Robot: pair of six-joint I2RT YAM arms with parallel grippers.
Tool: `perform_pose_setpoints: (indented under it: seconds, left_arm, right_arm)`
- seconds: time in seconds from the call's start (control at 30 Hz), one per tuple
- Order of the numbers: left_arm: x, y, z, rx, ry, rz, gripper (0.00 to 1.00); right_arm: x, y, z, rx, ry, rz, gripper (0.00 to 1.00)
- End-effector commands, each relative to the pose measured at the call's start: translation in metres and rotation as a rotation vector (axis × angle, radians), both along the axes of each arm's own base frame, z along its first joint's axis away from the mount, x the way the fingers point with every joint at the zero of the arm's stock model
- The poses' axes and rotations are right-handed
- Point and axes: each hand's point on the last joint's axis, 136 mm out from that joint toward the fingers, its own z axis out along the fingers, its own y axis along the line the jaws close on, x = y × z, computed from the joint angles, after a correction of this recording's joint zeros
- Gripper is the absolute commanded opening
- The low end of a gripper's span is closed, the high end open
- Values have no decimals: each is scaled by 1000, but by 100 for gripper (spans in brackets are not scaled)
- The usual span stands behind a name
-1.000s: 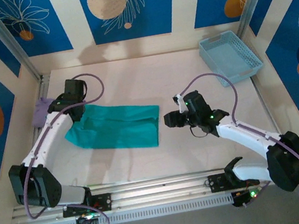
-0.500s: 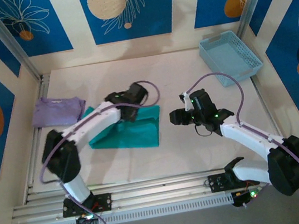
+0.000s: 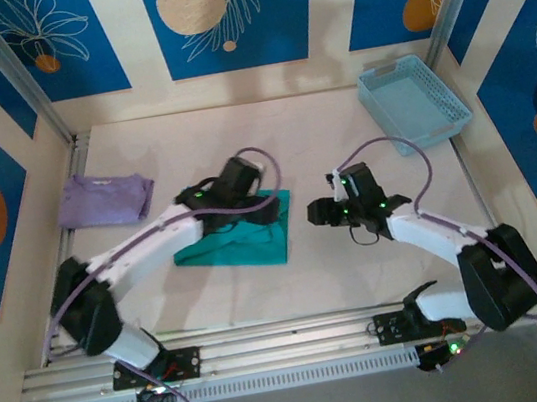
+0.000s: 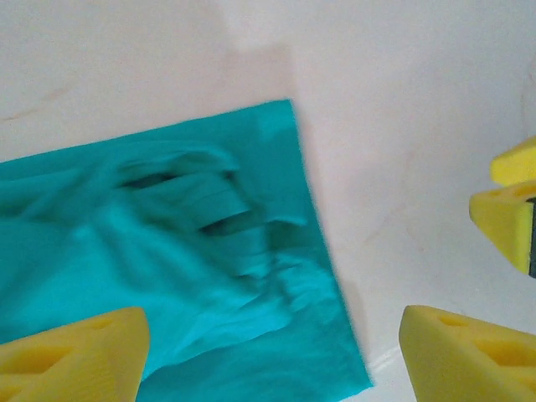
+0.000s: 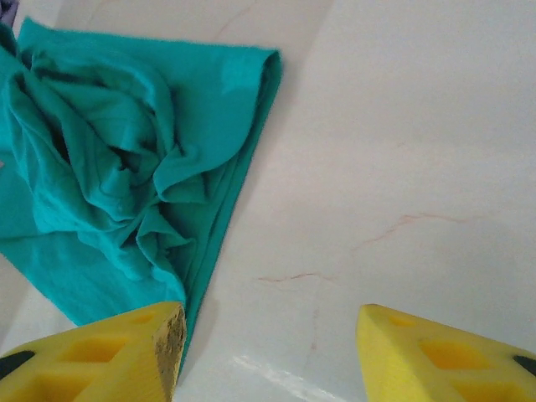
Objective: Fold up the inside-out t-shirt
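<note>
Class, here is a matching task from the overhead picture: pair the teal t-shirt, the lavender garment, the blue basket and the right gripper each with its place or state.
Column one:
1. teal t-shirt
2. lavender garment
3. blue basket
4. right gripper

Column two:
A. far right corner of the table
B. left edge, folded flat
C. open, just right of the t-shirt, over bare tabletop
D. middle, bunched and wrinkled

Pairs: 1-D, 2-B, 3-A, 4-C
</note>
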Motion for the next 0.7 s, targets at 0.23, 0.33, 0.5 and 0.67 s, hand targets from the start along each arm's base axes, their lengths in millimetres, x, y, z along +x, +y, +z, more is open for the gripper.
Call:
perform_pose_setpoints:
  seconds: [0.23, 0.33, 0.5, 0.67]
  left_arm:
    - [29, 36, -43, -168, 88, 142, 71]
    - [37, 32, -57, -148, 110, 158, 67]
    - [38, 21, -88, -153, 169, 170, 62]
    - [31, 12, -99, -174, 185, 167, 55]
  right_arm:
    - [55, 95, 16, 95, -8, 177, 55]
    - [69, 108, 4, 84, 24, 209, 51]
    - [84, 123, -18, 72, 76, 228, 49]
    - [93, 130, -26, 62, 90, 248, 41]
